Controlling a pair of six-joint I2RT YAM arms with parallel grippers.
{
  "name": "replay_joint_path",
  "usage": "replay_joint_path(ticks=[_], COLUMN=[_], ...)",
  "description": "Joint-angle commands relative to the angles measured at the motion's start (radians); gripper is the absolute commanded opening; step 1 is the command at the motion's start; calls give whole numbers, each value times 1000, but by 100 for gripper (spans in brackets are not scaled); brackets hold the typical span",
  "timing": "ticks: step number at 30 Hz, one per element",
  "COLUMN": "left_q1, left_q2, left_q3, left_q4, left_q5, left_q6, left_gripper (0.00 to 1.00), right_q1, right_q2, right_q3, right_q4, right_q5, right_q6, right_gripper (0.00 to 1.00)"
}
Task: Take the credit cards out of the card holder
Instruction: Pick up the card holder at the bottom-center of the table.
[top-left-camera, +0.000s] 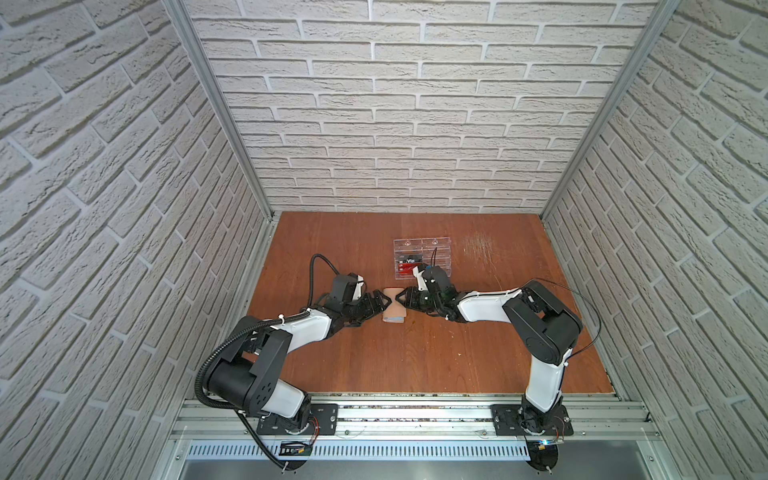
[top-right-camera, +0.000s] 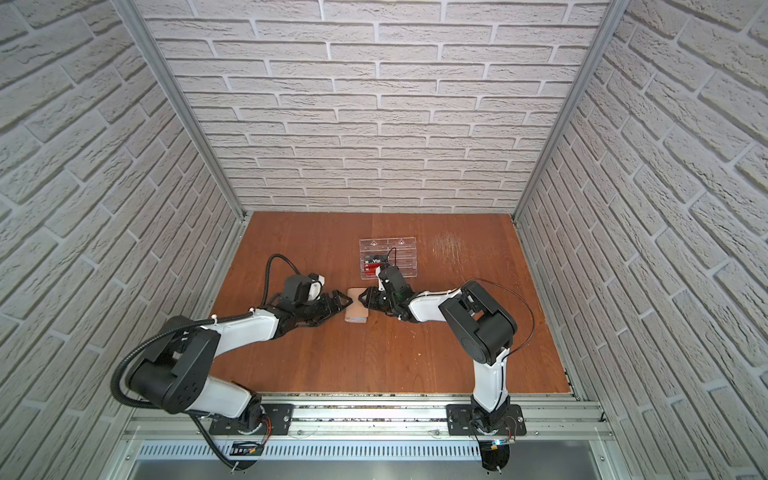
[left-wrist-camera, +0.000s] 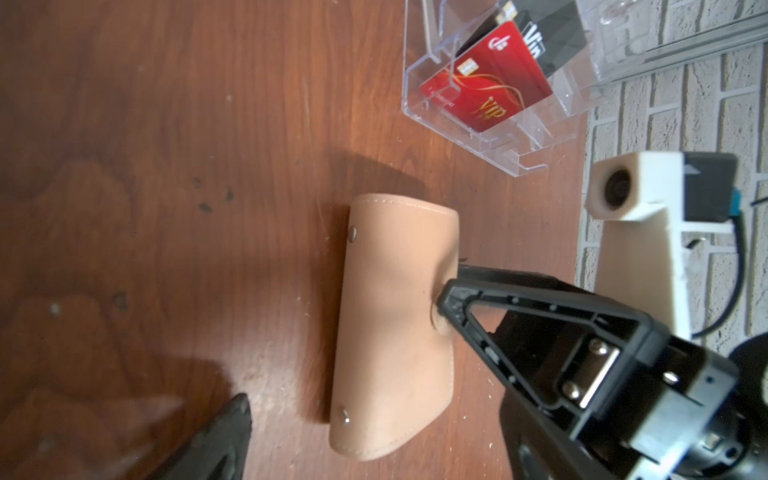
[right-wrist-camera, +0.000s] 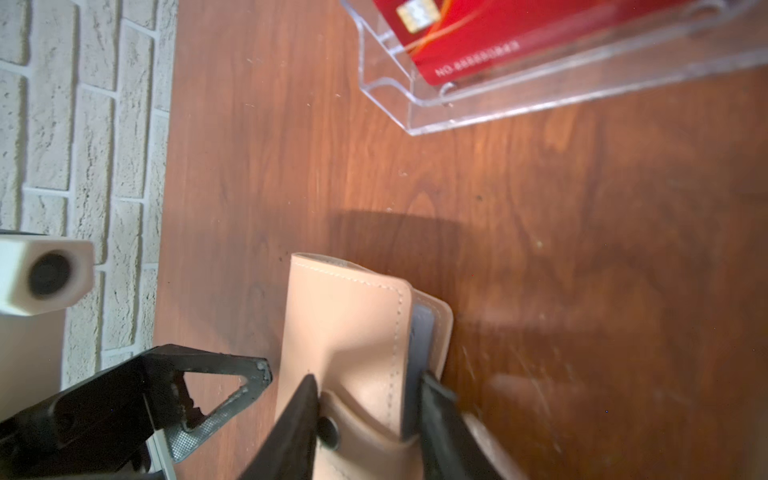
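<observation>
Top views look down; close wrist views share card holder (left-wrist-camera: 395, 324).

Reddish-brown wooden surface (top-left-camera: 415, 353), scuffed toward its far right. On it lie a beige card holder (top-left-camera: 393, 309) and, just beyond, a clear acrylic rack (top-left-camera: 440, 249).

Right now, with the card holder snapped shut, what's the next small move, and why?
Probably the right gripper should peel the snap tab open: its jaws pinch that edge of the closed card holder, and the open left gripper sits beside it.
</observation>
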Motion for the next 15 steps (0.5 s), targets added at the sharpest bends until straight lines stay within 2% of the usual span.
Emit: replay_joint_path(ticks=[1, 6, 15], left_q1=[8, 10, 11], left_q2=[9, 20, 46], left_q3=[-11, -11, -15], left_q4=[64, 73, 111], left_q5=[22, 13, 0], left_q6=[-7, -16, -61], left_gripper=[93, 93, 87], right_q1=[0, -1, 0], right_q2=[37, 60, 60], right_q3=[-28, -49, -78], right_q4=[51, 118, 168], right_q5=[-5, -16, -27], right_q6=[38, 72, 93], right_gripper=[31, 22, 20])
